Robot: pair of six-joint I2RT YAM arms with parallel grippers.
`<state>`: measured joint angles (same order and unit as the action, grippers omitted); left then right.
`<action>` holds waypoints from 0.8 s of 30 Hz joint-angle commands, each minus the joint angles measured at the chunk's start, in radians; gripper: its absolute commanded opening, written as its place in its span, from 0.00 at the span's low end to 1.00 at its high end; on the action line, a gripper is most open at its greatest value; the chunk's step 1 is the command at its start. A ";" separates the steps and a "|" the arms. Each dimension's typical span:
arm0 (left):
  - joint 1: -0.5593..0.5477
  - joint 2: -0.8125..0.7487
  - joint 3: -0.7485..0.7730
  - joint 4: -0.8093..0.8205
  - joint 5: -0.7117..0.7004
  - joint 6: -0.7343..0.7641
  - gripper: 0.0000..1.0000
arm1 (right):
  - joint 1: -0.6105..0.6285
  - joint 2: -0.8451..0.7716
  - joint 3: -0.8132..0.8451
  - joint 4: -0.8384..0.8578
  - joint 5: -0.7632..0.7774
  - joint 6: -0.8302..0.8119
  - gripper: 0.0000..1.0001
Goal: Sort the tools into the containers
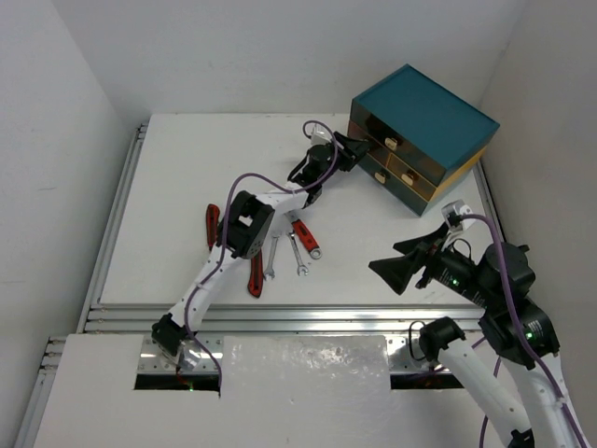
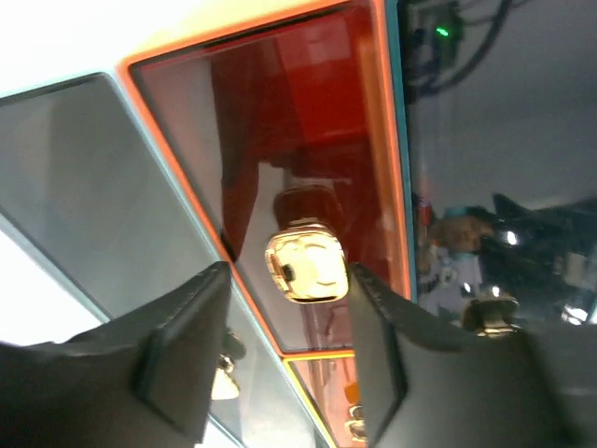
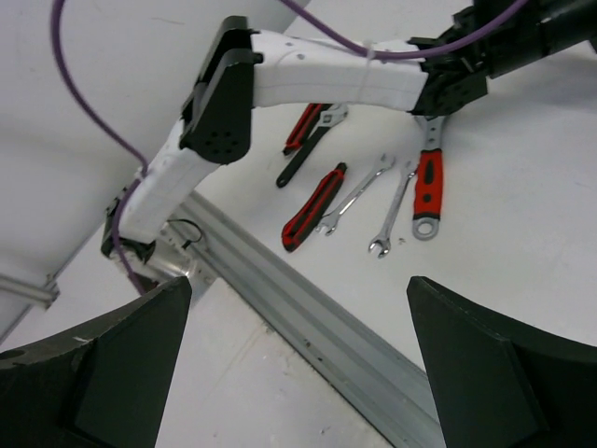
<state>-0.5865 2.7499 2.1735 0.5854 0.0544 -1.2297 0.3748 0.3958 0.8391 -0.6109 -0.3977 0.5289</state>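
Note:
The teal-topped chest [image 1: 422,117] stands at the back right, its drawers shut. My left gripper [image 1: 354,147] is open at the drawer fronts. In the left wrist view its fingertips [image 2: 187,336] stand either side of the cream knob [image 2: 306,268] of the red drawer [image 2: 308,121], just short of it. My right gripper [image 1: 399,265] is wide open and empty, raised at the front right. On the table lie red pliers [image 1: 213,227], a red/black-handled tool [image 1: 255,275], two silver spanners [image 1: 271,258] and a red-handled wrench [image 1: 306,235]. The dark-handled wrench shows in the right wrist view; the screwdriver is out of view.
The left arm [image 1: 270,210] stretches over the tools, as the right wrist view [image 3: 317,79] also shows. An aluminium rail [image 1: 280,317] runs along the table's near edge. White walls close in the left, back and right sides.

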 commanded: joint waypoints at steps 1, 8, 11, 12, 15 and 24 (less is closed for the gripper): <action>0.019 0.016 0.052 0.056 -0.024 -0.008 0.48 | -0.001 -0.011 -0.002 0.031 -0.082 0.028 0.99; 0.037 0.002 0.069 0.051 -0.007 0.021 0.22 | -0.001 -0.003 -0.003 0.053 -0.093 0.017 0.99; 0.056 -0.096 -0.064 0.114 0.012 0.013 0.14 | -0.001 0.011 -0.018 0.059 -0.075 0.010 0.99; 0.060 -0.126 -0.122 0.141 0.009 0.013 0.13 | -0.002 0.017 -0.023 0.060 -0.075 0.005 0.99; 0.083 -0.250 -0.338 0.252 0.010 0.022 0.10 | -0.002 0.034 -0.037 0.066 -0.076 -0.001 0.99; 0.157 -0.423 -0.656 0.402 0.107 0.018 0.29 | -0.002 0.061 -0.063 0.094 -0.090 0.016 0.99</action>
<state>-0.5014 2.4100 1.5387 0.8692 0.1848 -1.2430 0.3748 0.4343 0.7860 -0.5755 -0.4725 0.5396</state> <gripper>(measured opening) 0.300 0.992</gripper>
